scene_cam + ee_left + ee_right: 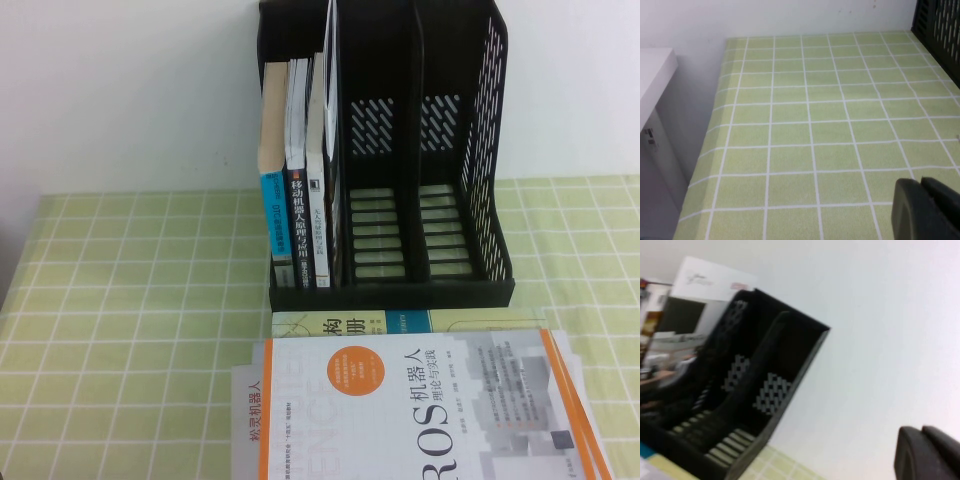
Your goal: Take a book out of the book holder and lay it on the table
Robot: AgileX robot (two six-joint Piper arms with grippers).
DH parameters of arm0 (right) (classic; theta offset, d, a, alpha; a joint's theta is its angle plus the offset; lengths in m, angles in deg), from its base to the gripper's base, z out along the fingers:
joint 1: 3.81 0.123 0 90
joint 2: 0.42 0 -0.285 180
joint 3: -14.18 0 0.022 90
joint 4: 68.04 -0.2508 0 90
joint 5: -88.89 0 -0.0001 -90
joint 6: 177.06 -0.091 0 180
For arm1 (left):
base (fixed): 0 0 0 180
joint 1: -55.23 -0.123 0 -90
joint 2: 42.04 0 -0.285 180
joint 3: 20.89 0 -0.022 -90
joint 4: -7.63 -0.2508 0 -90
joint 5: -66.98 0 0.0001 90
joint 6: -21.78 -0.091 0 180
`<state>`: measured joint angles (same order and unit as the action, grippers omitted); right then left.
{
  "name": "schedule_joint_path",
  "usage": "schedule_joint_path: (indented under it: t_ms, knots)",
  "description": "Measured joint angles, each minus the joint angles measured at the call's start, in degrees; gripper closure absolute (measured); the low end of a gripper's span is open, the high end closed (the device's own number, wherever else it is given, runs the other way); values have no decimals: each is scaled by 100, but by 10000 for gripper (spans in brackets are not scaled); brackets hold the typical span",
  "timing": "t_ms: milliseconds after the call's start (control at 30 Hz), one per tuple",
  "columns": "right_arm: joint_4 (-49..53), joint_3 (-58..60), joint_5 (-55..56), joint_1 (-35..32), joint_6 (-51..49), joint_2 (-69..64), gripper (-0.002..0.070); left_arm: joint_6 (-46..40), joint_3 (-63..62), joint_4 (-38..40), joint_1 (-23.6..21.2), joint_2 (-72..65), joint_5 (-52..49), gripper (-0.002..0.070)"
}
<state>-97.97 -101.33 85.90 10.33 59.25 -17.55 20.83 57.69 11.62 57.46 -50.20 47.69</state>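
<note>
The white book (420, 410) with orange edge stripe and grey "ROS" lettering lies flat, cover up, at the front of the green checked table (130, 280), on top of other flat books. The black book holder (400, 293) stands behind it; its middle and right compartments are empty. Neither gripper shows in the high view. My left gripper (921, 181) is shut and empty above bare cloth, with the holder's corner (940, 25) far off. My right gripper (922, 429) is shut and empty, raised against the white wall, apart from the holder (765, 365).
Four upright books (296, 190) fill the holder's left compartment. A pale yellow and blue book (400, 322) and a white book (248, 420) lie under the ROS book. A white shelf (652, 75) stands beyond the table's left edge. A white wall is behind.
</note>
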Motion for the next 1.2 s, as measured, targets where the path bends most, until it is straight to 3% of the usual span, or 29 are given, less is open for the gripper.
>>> schedule_joint_path:
  t_ms: [200, 367, 533, 800, 1200]
  knots:
    - [2313, 180, 348, -819, -2316, 309, 678, 9, 0, 0, 0, 0, 0, 676]
    - [2906, 771, 347, -1538, -3717, 769, 678, 9, 0, 0, 0, 0, 0, 676]
    - [2993, 1380, 183, -1698, -3943, 988, 678, 9, 0, 0, 0, 0, 0, 676]
    - [2993, 1430, -1699, -1698, -4331, 988, 678, 9, 0, 0, -3, 0, -3, 676]
    - [2993, 1430, -1783, -1698, -4483, 988, 678, 9, 0, 0, -12, 0, -3, 676]
